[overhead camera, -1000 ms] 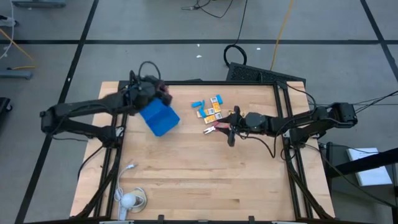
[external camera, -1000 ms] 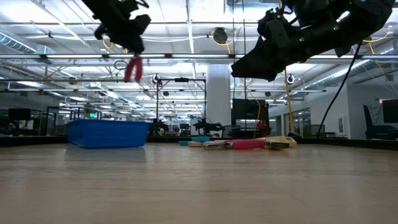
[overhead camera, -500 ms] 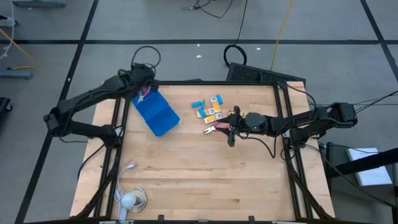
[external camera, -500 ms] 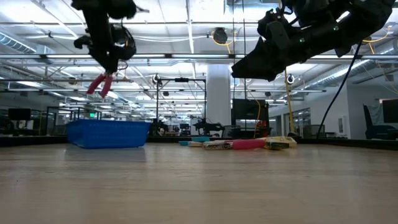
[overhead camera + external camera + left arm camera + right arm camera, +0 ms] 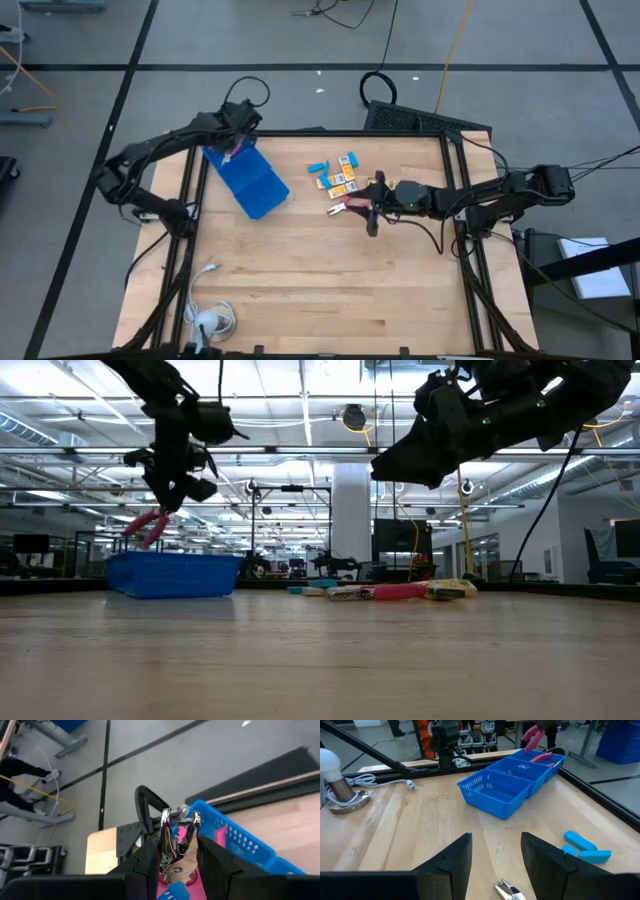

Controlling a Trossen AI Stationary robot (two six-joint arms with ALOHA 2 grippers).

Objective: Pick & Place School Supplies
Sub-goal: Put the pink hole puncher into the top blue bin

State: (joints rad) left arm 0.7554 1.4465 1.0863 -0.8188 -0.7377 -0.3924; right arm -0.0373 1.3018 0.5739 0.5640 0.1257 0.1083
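Note:
My left gripper point(image 5: 237, 147) is over the far end of the blue compartment tray point(image 5: 252, 183), shut on a pink-handled scissor-like tool point(image 5: 146, 526). A second pink tool point(image 5: 543, 756) lies in the tray's far compartment. My right gripper point(image 5: 372, 206) is open and hovers over the pile of supplies near the table's far middle. That pile holds yellow-orange blocks point(image 5: 342, 181), light-blue pieces point(image 5: 318, 167) and another pink-handled tool point(image 5: 344, 208), all lying flat on the table. In the right wrist view that tool's metal tip point(image 5: 508, 890) shows between my right fingers. My left gripper pinches the pink-handled tool between its two fingers at its metal middle point(image 5: 175, 847), coming from above and slanting down. The tool is lifted clear above the tray's far end. It is tilted, and its pink handle ends point(image 5: 143, 528) stick out below the fingers.
A white cable and a round white object point(image 5: 208, 320) sit at the table's near left corner. The black frame rails point(image 5: 455, 190) run along the table's sides. Bare wood point(image 5: 320, 280) fills the middle and near half of the table.
My left gripper has carried the pink tool toward the table's far left, from just right of the tray to over its far end. It has also gone down closer to the tray. The tool has tipped from hanging straight to slanting.

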